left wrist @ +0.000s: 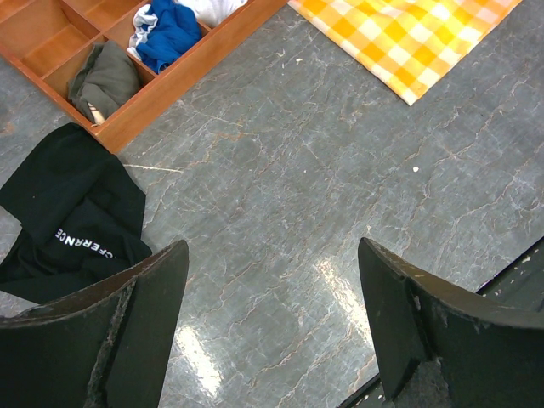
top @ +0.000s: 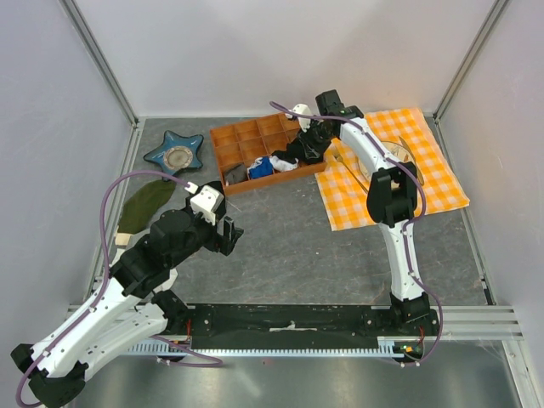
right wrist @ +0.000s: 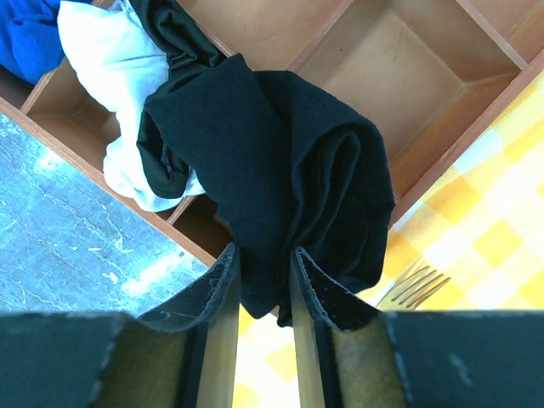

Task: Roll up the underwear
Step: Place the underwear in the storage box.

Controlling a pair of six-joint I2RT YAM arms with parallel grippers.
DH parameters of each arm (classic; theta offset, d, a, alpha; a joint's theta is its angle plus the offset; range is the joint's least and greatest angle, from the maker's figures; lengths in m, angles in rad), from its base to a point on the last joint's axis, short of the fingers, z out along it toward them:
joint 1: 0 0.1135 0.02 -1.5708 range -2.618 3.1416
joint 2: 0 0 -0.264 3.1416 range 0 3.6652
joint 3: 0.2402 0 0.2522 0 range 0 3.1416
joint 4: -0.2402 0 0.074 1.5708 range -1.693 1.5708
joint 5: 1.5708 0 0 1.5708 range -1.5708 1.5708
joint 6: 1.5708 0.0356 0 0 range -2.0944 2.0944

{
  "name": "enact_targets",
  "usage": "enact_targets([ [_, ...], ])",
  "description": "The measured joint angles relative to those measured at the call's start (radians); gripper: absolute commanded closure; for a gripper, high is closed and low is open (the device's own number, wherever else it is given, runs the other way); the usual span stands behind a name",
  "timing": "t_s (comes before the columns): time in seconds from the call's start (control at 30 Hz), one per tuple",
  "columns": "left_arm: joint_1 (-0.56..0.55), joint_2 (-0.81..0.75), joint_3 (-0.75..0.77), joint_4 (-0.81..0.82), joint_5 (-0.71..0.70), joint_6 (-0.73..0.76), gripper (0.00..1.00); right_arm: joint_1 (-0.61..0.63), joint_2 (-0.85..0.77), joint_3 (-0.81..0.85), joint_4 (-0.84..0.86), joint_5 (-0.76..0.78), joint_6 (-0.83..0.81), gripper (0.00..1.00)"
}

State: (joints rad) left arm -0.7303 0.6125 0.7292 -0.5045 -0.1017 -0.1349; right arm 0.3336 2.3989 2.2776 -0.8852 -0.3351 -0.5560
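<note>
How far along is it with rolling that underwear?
Looks mostly done: the underwear is bunched into a loose roll. In hand: the right jaws pinch it above the tray. Still to do: setting it down, probably in a compartment. The left jaws hang open over the table, idle.

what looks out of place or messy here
The underwear is bunched in the right gripper over the orange tray, overlapping a white cloth there. Another black cloth lies crumpled on the table beside the tray, outside any compartment.

Black underwear (right wrist: 289, 170) — bunched, perhaps loosely rolled — hangs over the tray (right wrist: 425, 76).
</note>
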Motion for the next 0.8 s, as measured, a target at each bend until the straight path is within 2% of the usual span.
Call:
enact_targets([
  [0.17,0.0,0.0,0.0,0.0,0.0,0.0,0.14,-0.001,0.025,0.001,-0.001,0.004,0.005,0.88],
  [0.4,0.0,0.001,0.0,0.0,0.0,0.0,0.14,-0.003,0.098,0.027,-0.002,0.023,0.024,0.91],
  [0.53,0.0,0.003,0.0,-0.001,0.001,0.0,0.14,-0.002,0.108,0.042,-0.013,0.029,0.028,0.83],
  [0.57,0.0,0.003,0.0,-0.001,0.001,0.0,0.14,-0.002,0.108,0.042,-0.013,0.029,0.028,0.75],
  [0.63,0.0,0.003,0.0,-0.001,0.002,0.0,0.14,-0.002,0.106,0.042,-0.014,0.027,0.027,0.68],
  [0.8,0.0,0.003,0.0,-0.003,0.003,0.0,0.14,-0.002,0.092,0.033,-0.016,0.023,0.021,0.58],
])
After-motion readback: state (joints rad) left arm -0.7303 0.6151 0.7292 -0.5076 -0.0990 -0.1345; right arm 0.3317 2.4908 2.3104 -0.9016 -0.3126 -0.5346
